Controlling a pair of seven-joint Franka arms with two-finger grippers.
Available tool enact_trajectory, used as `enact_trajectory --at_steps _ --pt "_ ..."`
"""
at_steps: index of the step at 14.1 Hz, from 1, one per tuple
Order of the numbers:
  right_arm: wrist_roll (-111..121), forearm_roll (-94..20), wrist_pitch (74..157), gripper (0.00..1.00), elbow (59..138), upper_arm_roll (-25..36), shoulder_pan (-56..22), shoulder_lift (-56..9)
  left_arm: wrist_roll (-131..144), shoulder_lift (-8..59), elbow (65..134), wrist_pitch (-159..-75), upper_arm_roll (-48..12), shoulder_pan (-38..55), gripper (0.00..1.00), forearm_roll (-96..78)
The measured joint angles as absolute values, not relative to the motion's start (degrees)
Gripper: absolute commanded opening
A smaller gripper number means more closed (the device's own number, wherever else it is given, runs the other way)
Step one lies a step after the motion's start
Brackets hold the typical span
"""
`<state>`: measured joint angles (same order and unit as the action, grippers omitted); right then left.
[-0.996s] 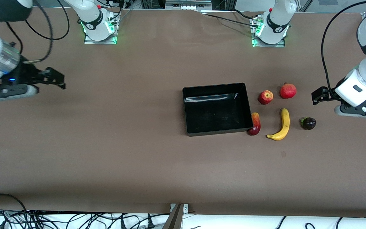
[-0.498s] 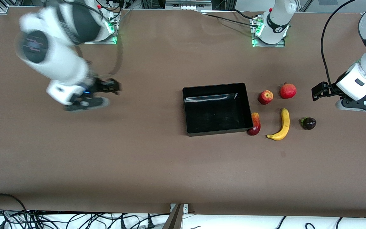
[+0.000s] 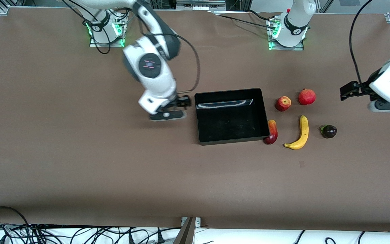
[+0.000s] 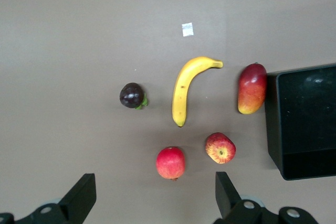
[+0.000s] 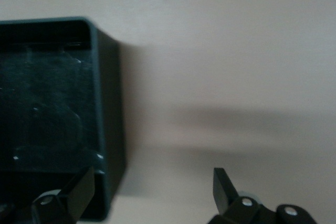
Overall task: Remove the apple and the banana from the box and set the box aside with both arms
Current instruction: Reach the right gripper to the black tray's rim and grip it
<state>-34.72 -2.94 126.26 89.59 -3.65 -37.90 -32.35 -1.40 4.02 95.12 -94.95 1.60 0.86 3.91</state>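
Observation:
The black box [image 3: 198,118] stands mid-table, with nothing in it that I can see. Beside it, toward the left arm's end, lie the yellow banana [image 3: 300,134] and the red-and-yellow apple [image 3: 283,103]. My right gripper [image 3: 185,101] hangs open at the box's wall toward the right arm's end. In the right wrist view, one fingertip [image 5: 84,182] is over the corner of the box [image 5: 97,77]. My left gripper [image 3: 345,91] is open over bare table toward the left arm's end. Its wrist view shows the banana [image 4: 184,90] and apple [image 4: 220,148] ahead of the left gripper [image 4: 153,182].
A red-yellow mango [image 3: 271,132] touches the box's corner nearer the camera. A round red fruit [image 3: 306,97] lies next to the apple, and a dark purple fruit [image 3: 328,131] lies beside the banana. A small pale mark [image 3: 301,164] is on the brown tabletop.
The right arm has swung from the table's right-arm end across to the box's wall. The left gripper has drifted slightly toward the left arm's end. The fruits and box have not moved.

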Motion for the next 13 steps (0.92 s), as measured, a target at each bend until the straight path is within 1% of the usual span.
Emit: enact_trajectory --at_steps 2,4,5,6,7,8,9,10,11,13 --pt "-36.1 -2.9 132.4 1.0 89.5 -3.5 -40.5 -36.3 -1.4 4.1 95.1 -94.8 1.6 0.6 1.0 3.9" --pt "-37.0 -2.5 135.8 0.99 89.5 -3.4 -42.0 -39.0 -1.4 4.2 95.1 -94.8 1.3 0.6 1.0 3.7" --pt "-37.5 -1.8 136.7 0.96 89.4 -3.3 -42.6 -40.0 -1.4 4.2 95.1 -94.8 1.1 0.8 1.0 3.3" --pt "-38.2 -1.1 137.3 0.86 89.4 -3.2 -43.3 -40.8 -1.4 4.2 95.0 -94.8 0.9 0.8 1.0 3.0" --pt "-38.4 -0.5 137.7 0.69 89.4 -3.1 -43.8 -41.4 -1.4 4.2 94.7 -94.9 0.8 0.8 1.0 2.7" --pt "-38.6 0.0 137.9 0.48 89.4 -2.9 -44.2 -41.9 -1.4 4.1 94.5 -94.9 0.8 0.8 1.0 2.2" --pt "-38.6 0.4 138.0 0.3 89.4 -2.8 -44.5 -42.3 -1.4 4.1 94.3 -94.9 0.8 0.8 1.0 1.9" --pt "-38.6 0.7 138.1 0.07 89.4 -2.7 -44.6 -42.5 -1.4 4.1 94.2 -94.9 0.8 0.8 1.0 1.9" --pt "-38.6 0.8 138.1 0.0 89.4 -2.5 -44.6 -42.5 -1.4 4.2 94.1 -94.9 0.8 0.8 1.0 1.9" --pt "-38.6 0.9 138.0 0.0 89.3 -2.1 -44.6 -42.5 -1.4 4.1 94.1 -94.9 0.8 0.8 1.0 1.9"
